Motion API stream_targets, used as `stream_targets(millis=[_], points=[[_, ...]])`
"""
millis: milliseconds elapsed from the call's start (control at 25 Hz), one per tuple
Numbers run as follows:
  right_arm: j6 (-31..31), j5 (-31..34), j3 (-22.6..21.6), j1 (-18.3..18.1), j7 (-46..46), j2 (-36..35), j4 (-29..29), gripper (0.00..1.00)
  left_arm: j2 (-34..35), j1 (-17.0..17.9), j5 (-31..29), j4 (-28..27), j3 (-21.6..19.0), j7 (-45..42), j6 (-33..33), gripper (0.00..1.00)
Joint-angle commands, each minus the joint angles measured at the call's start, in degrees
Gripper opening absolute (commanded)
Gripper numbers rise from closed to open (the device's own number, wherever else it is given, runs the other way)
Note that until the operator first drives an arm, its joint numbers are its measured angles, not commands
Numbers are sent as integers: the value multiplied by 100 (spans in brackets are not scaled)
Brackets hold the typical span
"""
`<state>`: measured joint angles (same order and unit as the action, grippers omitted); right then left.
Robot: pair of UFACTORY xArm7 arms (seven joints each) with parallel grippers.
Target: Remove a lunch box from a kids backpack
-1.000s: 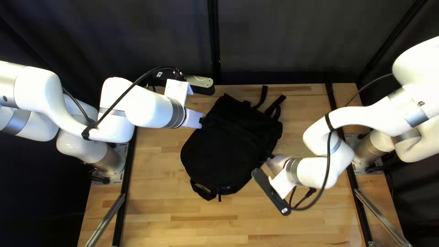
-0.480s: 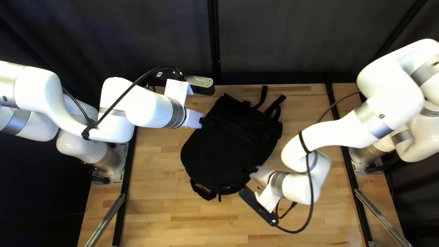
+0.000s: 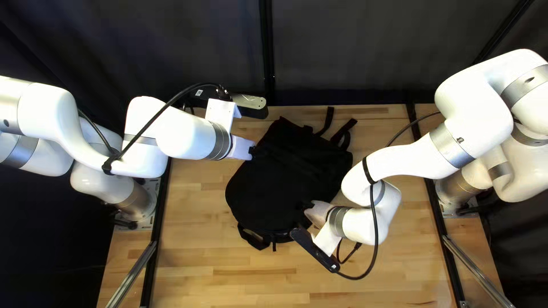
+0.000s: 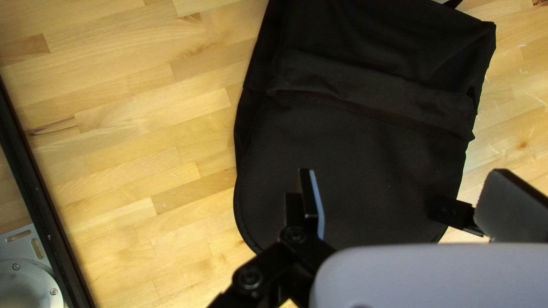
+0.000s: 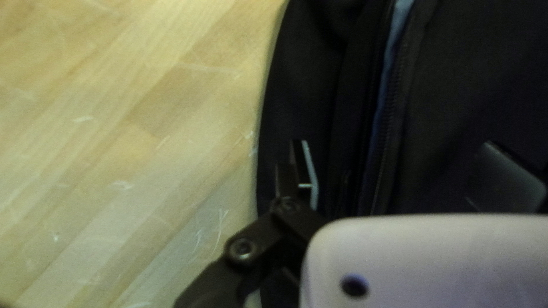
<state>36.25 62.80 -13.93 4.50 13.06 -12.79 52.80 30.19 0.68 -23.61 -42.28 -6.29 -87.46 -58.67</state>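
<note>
A black backpack (image 3: 267, 189) lies on the wooden table (image 3: 228, 274).

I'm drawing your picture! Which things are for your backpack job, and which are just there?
For the job:
black backpack
left gripper, open
right gripper, open
(No lunch box shows.)

Just there:
wooden table
dark curtain
metal rails

The top left view showed one backpack (image 3: 274, 182) mid-frame, one table (image 3: 228, 285), one curtain (image 3: 342, 51) up top; two arms: left arm (image 3: 185, 136), right arm (image 3: 411, 159); two grippers: left gripper (image 3: 253, 152), right gripper (image 3: 307, 206).
</note>
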Motion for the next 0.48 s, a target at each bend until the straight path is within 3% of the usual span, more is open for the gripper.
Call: stream_targets(millis=[40, 480], points=[[79, -50, -1, -18, -196, 40, 70, 0, 0, 0, 0, 0, 0, 0, 0, 100], [195, -102, -3, -5, -190, 9, 85, 0, 0, 0, 0, 0, 0, 0, 0, 100]])
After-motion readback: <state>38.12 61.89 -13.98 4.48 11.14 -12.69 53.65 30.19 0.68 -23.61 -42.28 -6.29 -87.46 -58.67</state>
